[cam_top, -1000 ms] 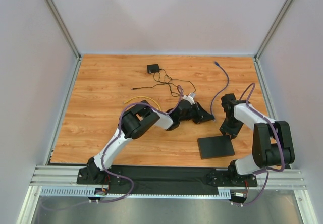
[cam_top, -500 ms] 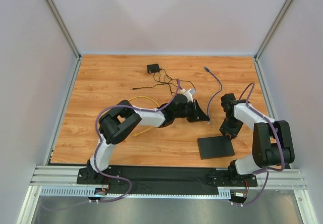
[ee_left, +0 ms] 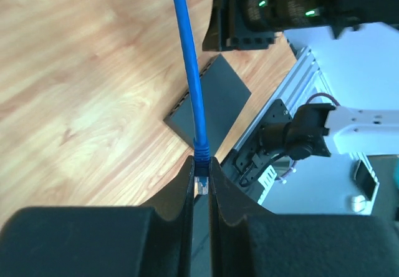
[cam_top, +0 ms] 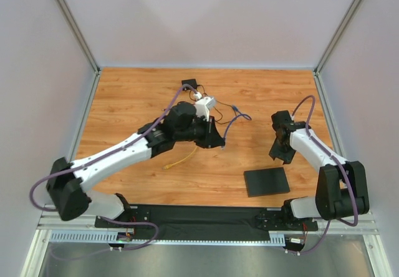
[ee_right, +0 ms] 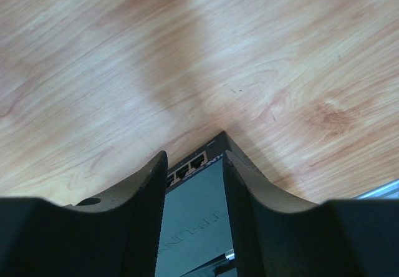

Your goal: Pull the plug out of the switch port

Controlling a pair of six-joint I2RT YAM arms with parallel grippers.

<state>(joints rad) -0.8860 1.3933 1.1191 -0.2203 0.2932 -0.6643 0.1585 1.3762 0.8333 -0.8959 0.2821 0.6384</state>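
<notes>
Top external view: nearest, the switch (cam_top: 267, 181) lies flat on the tabletop (cam_top: 137, 102), right of middle. Just beyond its far edge hovers the right tool (cam_top: 279, 155), fingers spread and holding nothing; the ports (ee_right: 187, 165) under it look vacant. Farther back and leftward, the left tool (cam_top: 216, 141) pinches the plug (ee_left: 201, 183) of the blue cable (ee_left: 190, 71). A second ago it sat close by the switch; it has swung well away, cable trailing, so the pull looks done.
</notes>
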